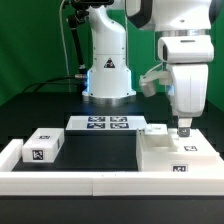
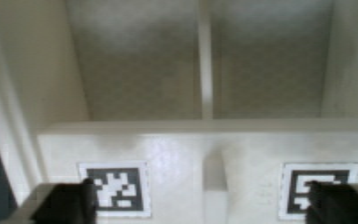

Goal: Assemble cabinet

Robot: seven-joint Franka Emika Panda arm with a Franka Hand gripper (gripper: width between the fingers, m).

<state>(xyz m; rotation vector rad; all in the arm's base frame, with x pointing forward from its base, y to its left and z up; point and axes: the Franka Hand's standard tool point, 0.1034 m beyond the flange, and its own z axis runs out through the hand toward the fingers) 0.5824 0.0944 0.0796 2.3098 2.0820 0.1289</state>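
Note:
The large white cabinet body stands at the exterior view's right, against the front rail, with a tag on its front face. My gripper hangs just over its far top edge. In the wrist view the cabinet body fills the picture, with a centre ridge and two tags on the near face. My gripper is open; its dark fingertips are wide apart with nothing held between them. A smaller white box part with a tag lies at the exterior view's left. Another small white part lies behind the body.
The marker board lies flat in front of the robot base. The low white border rail runs along the front edge of the black table and turns up at the left.

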